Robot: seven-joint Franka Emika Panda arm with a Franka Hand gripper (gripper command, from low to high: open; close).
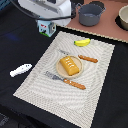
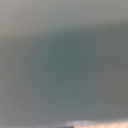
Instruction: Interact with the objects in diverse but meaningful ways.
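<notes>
An orange ridged bread block (image 1: 70, 65) lies on a small tan plate (image 1: 60, 73) in the middle of the woven placemat (image 1: 42, 90). A yellow banana (image 1: 82, 42) lies at the mat's far edge. A white fish (image 1: 20, 70) lies on the dark table beside the mat, at the exterior view's left. A grey pot (image 1: 90, 14) stands on the brown surface at the back. My gripper (image 1: 47, 28) hangs under the white arm above the mat's far left corner; its fingers are not clear. The wrist view is a blurred grey-teal field. The pale blue cup is in my gripper.
An orange-handled knife (image 1: 88, 58) lies beside the plate and an orange-handled fork (image 1: 67, 81) lies in front of it. A pale bowl (image 1: 123, 18) stands at the back, at the exterior view's right, on the brown surface (image 1: 102, 29).
</notes>
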